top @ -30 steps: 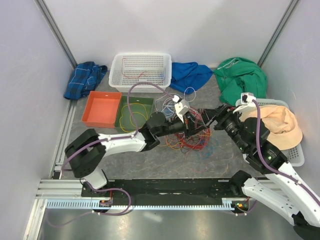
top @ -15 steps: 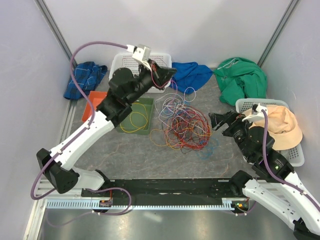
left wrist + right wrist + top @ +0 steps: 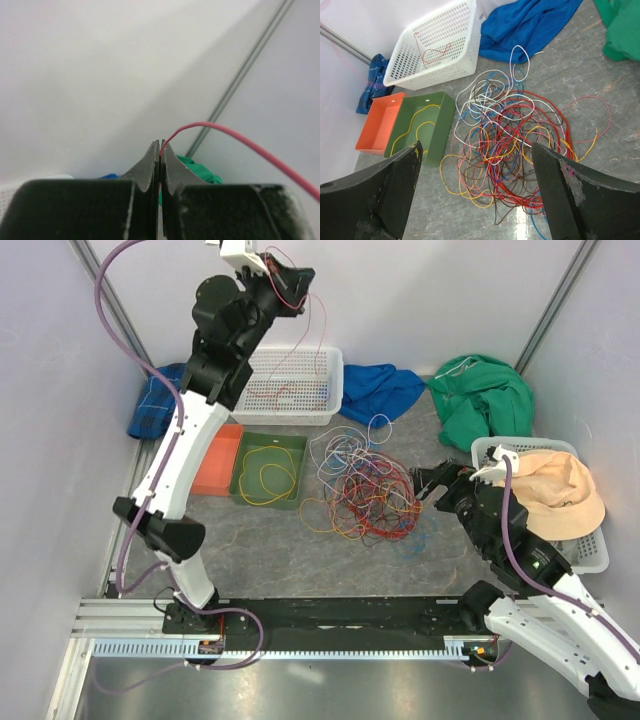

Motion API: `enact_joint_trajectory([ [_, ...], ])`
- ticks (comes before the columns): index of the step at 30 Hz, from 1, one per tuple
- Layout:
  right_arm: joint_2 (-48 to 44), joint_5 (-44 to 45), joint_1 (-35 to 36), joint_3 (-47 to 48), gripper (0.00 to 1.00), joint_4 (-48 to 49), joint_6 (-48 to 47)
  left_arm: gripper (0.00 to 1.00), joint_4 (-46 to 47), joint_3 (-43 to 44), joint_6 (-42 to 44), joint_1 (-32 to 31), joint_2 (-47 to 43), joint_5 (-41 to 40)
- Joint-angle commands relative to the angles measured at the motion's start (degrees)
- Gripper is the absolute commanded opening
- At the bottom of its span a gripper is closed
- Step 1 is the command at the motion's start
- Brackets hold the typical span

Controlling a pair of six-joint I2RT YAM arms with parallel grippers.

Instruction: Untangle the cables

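Left hand [image 3: 290,282], well above the cables [image 3: 365,490] a second ago, now sits high above the white basket [image 3: 300,412], pinched shut on one red cable [image 3: 200,123] trailing down into it. Right hand [image 3: 428,483] has spread wide beside those cables on the table [image 3: 300,560]. Green tray [image 3: 268,503], beside the orange tray [image 3: 215,465], holds a yellow cable [image 3: 262,478].

A robot lab cell: plain white walls [image 3: 430,290] on metal posts [image 3: 558,300] box in a grey table [image 3: 280,550], and a left arm [image 3: 177,455] and right arm [image 3: 520,540] stand bolted at its near edge.
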Motion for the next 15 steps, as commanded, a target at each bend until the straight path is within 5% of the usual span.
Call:
enact_joint_trajectory([
  [1, 1.2, -0.6, 0.3, -2.0, 0.98, 3.8, -1.0, 0.02, 4.9, 6.8, 0.5, 3.5, 6.3, -3.2],
  [6, 2.4, -4.3, 0.2, -7.2, 0.98, 7.2, 1.2, 0.02, 19.6, 7.1, 0.3, 7.8, 12.0, -7.5],
  [15, 2.6, -4.0, 0.2, -11.6, 0.98, 9.3, -0.4, 0.02, 27.5, 11.1, 5.2, 10.6, 26.7, -13.4],
])
